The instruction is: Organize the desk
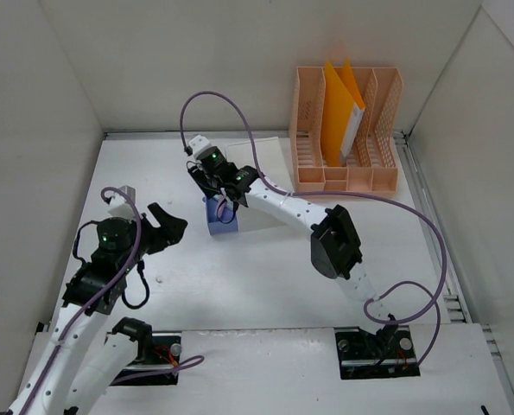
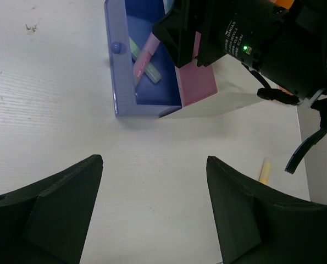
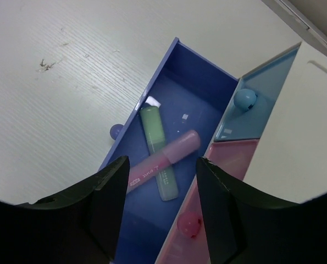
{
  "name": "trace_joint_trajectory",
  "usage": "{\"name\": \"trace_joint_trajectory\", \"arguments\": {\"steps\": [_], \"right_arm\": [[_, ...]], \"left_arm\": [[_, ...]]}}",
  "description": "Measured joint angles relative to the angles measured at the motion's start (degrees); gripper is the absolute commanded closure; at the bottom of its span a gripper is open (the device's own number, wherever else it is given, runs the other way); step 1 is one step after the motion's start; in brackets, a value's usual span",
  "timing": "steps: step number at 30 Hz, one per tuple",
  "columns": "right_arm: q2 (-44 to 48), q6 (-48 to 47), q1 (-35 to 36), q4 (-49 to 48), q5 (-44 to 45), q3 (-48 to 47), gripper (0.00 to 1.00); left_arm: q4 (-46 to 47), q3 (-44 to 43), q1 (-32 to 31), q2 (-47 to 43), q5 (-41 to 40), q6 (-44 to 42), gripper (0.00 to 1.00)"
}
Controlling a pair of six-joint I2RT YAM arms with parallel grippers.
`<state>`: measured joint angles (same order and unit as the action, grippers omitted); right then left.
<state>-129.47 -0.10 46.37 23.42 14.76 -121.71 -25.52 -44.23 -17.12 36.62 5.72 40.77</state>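
Note:
On the white desk [image 1: 265, 277] a dark blue drawer [image 3: 190, 93] stands pulled out of a white drawer unit [image 3: 298, 137]. A green marker [image 3: 156, 140] lies in it, and a pink marker [image 3: 174, 154] lies across the green one. My right gripper [image 3: 162, 165] hovers just above them, open, with nothing between its fingers. From above, it sits over the drawer [image 1: 222, 218]. My left gripper [image 1: 166, 226] stands open over bare desk to the left of the drawer, holding nothing. In its wrist view a yellow pen [image 2: 264, 171] lies on the desk.
Above the blue drawer are a pink drawer [image 3: 229, 165] and a light blue drawer [image 3: 265, 104], each with a round knob. An orange file rack [image 1: 377, 130] holding a yellow folder [image 1: 339, 112] stands at the back right. White walls enclose the desk.

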Motion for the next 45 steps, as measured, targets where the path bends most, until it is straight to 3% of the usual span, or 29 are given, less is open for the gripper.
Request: {"name": "trace_joint_trajectory", "arguments": {"steps": [3, 6, 7, 9, 11, 12, 14, 17, 19, 20, 21, 23, 26, 34, 35, 36, 45], "right_arm": [[0.11, -0.83, -0.13, -0.07, -1.64, 0.28, 0.66], [1.36, -1.40, -0.52, 0.00, -6.32, 0.98, 1.00], [2.34, -1.40, -0.74, 0.09, -8.63, 1.49, 1.00], [5.03, -1.14, -1.75, 0.28, -13.62, 2.58, 1.00], [9.01, -0.57, -3.58, -0.09, -17.66, 4.31, 1.00], [11.63, 0.50, -5.20, -0.04, -19.45, 5.68, 1.00], [16.79, 2.29, -9.33, -0.66, -22.34, 8.39, 1.00], [24.79, 4.50, -19.04, -1.92, -25.07, 14.05, 1.00], [29.83, 5.33, -27.32, -2.05, -26.60, 18.78, 1.00], [31.87, 5.49, -31.36, -1.86, -26.88, 20.96, 0.93], [32.61, 5.27, -32.87, -1.51, -27.32, 21.94, 0.80], [36.92, 4.48, -39.52, 0.52, -27.52, 28.04, 0.72], [41.97, 2.23, -43.74, 4.33, -28.17, 36.04, 0.64], [51.60, -0.04, -52.89, 11.04, -28.06, 48.41, 0.52], [52.24, -0.07, -53.96, 11.26, -27.71, 48.92, 0.47], [52.76, 0.20, -54.99, 11.47, -27.28, 49.24, 0.45], [55.21, 2.43, -59.45, 12.13, -25.70, 50.14, 0.42]], "left_arm": [[0.00, -0.04, 0.00, -0.13, 0.13, 0.00, 0.30], [0.13, -0.98, 0.00, 0.76, 1.46, -0.04, 0.41], [0.42, -1.51, 0.00, 1.31, 2.27, -0.11, 0.55], [1.46, -2.67, -0.09, 2.95, 4.26, -0.52, 0.70], [2.71, -4.42, -1.20, 5.64, 6.19, -1.55, 0.77], [3.34, -5.53, -2.36, 7.23, 7.06, -2.10, 0.88], [4.85, -8.02, -4.90, 10.91, 9.38, -3.39, 0.96], [7.58, -13.07, -10.01, 18.93, 13.09, -5.92, 0.99], [9.05, -17.84, -14.29, 26.86, 15.58, -8.13, 0.94], [9.51, -20.48, -16.50, 30.99, 16.83, -9.35, 0.92], [9.79, -23.06, -18.64, 35.15, 18.10, -10.49, 0.87], [9.22, -28.76, -22.62, 43.63, 20.48, -12.70, 0.79], [7.15, -38.99, -28.35, 56.61, 22.53, -16.44, 0.62], [-3.48, -64.94, -40.11, 84.48, 17.07, -22.08, 0.53], [-5.05, -68.08, -41.20, 87.23, 15.93, -22.21, 0.42], [-6.29, -71.01, -42.29, 89.79, 14.75, -22.45, 0.26], [-11.32, -80.98, -48.98, 98.14, 3.69, -22.51, 0.22]]}}
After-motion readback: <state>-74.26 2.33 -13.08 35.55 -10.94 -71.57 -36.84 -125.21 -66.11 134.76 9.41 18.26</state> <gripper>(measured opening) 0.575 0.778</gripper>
